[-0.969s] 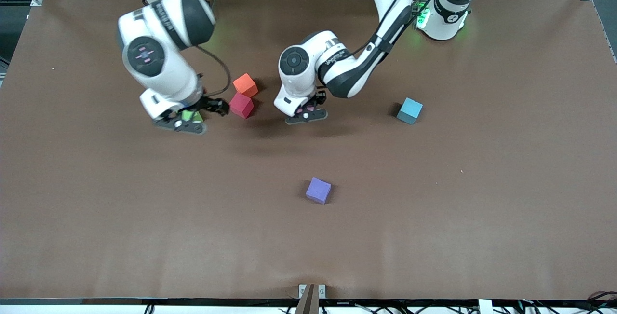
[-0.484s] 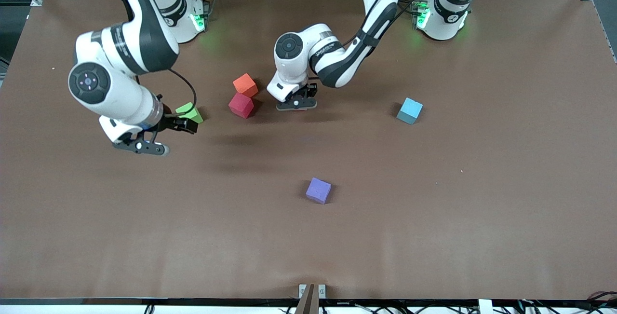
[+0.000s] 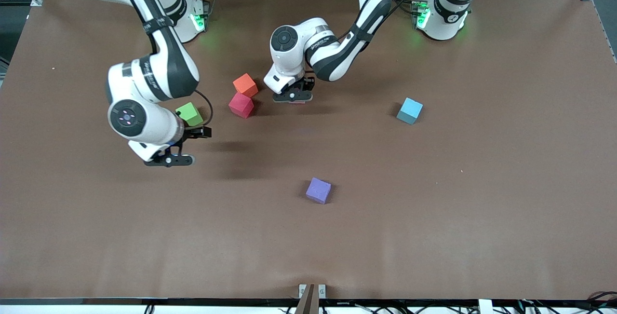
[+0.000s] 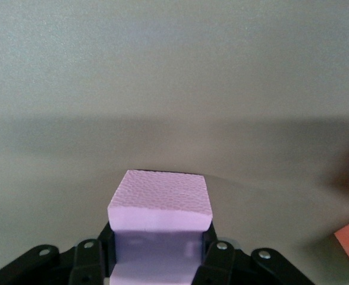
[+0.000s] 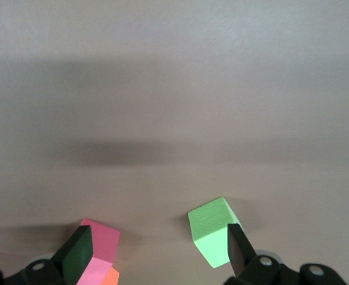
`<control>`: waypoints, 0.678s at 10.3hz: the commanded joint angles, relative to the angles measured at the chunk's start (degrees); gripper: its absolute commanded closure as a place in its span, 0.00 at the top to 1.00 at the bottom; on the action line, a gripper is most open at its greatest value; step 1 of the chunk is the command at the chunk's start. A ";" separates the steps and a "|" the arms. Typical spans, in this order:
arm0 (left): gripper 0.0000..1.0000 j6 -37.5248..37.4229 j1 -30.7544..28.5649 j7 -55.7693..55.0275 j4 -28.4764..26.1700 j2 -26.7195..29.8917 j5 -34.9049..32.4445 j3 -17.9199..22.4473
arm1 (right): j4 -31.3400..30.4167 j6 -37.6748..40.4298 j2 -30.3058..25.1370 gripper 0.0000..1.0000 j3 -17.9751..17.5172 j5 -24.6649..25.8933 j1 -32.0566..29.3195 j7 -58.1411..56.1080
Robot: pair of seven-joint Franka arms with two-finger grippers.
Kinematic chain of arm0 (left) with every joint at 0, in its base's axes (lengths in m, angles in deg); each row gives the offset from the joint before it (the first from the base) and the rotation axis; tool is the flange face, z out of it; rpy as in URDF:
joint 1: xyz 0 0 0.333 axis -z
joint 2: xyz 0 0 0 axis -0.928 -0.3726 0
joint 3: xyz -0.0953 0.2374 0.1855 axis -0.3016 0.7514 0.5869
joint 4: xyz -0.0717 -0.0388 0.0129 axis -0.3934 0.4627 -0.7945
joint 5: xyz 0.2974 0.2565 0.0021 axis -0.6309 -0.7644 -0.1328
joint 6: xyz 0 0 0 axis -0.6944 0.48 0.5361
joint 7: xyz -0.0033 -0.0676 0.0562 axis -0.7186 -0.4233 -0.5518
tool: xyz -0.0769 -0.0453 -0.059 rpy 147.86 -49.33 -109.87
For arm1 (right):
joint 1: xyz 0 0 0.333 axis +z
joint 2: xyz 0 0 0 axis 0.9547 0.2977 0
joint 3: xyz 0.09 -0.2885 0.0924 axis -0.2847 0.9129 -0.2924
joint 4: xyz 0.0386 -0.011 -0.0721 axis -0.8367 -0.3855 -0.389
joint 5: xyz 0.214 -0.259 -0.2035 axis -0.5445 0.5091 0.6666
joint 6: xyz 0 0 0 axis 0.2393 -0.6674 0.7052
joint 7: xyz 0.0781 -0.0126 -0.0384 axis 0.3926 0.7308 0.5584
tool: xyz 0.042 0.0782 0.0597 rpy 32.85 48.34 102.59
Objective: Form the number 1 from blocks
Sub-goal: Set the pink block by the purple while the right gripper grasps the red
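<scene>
A high front camera faces both arms across the table [image 3: 434, 217]; wrist cameras look down close.

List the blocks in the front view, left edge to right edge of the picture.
Green foam cube → red foam cube → pink foam cube gripped in the left hand → purple foam cube → light blue foam cube. The orange foam cube overlaps the red one across the picture, so it's left out.
</scene>
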 commanded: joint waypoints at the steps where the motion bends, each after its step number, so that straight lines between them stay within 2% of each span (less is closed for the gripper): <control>1: 0.00 1.39 0.64 -2.04 -1.60 1.49 -1.38 0.19 | -1.63 0.44 -0.58 1.00 -0.14 -3.52 0.24 -0.51; 3: 0.00 1.48 0.73 -2.04 -1.60 1.49 -1.38 0.19 | -5.75 -1.48 -2.07 1.00 -0.14 -7.56 0.32 1.67; 7: 0.00 1.40 1.08 -1.95 -2.21 1.49 -1.38 0.01 | -18.32 -11.06 -6.29 1.00 -0.14 -11.97 2.07 10.26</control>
